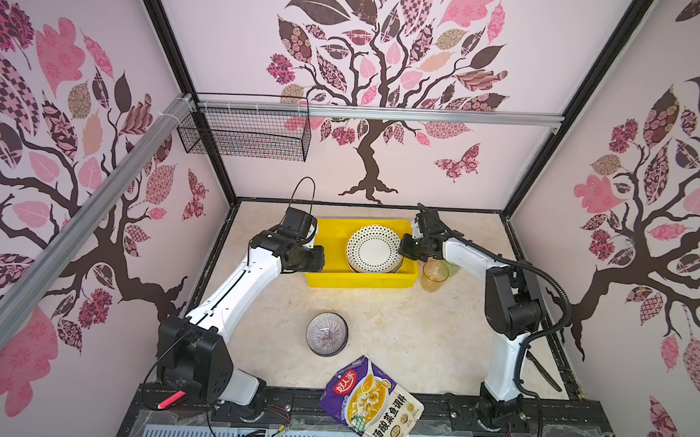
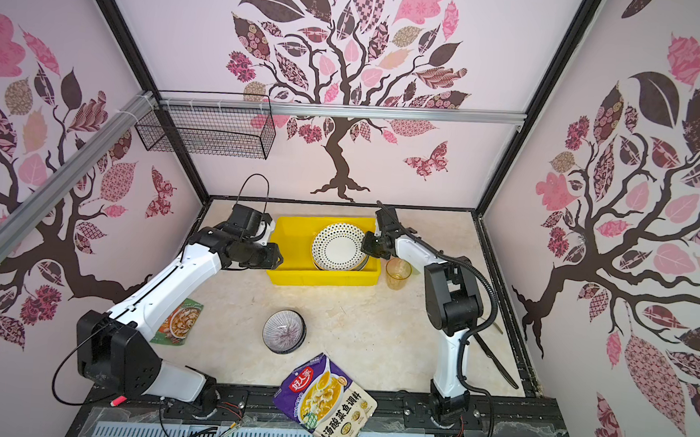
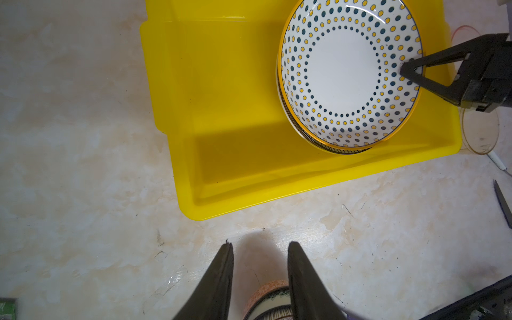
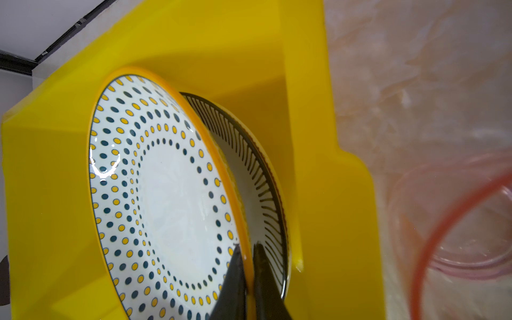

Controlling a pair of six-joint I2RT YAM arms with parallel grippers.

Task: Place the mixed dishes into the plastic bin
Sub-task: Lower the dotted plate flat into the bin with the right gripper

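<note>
The yellow plastic bin point(image 1: 357, 280) point(image 2: 324, 278) stands at the back of the table. My right gripper point(image 1: 402, 250) point(image 4: 246, 246) is shut on the yellow rim of a dotted plate point(image 1: 373, 248) point(image 3: 346, 72) point(image 4: 166, 194). That plate sits tilted inside the bin over a black-lined plate point(image 4: 257, 180). My left gripper point(image 1: 314, 263) point(image 3: 260, 245) hangs open by the bin's left front corner, above bare table. A small orange-rimmed bowl point(image 3: 273, 302) shows under its fingers. A lined bowl point(image 1: 326, 334) stands mid-table. An amber tumbler point(image 1: 434, 276) and a pink tumbler point(image 4: 457, 235) stand right of the bin.
A purple food pouch point(image 1: 370, 404) lies over the front edge. A green-orange packet point(image 2: 179, 321) lies beside the left arm. A black knife point(image 2: 496, 359) lies along the right edge. A wire basket point(image 1: 245, 132) hangs on the back rail.
</note>
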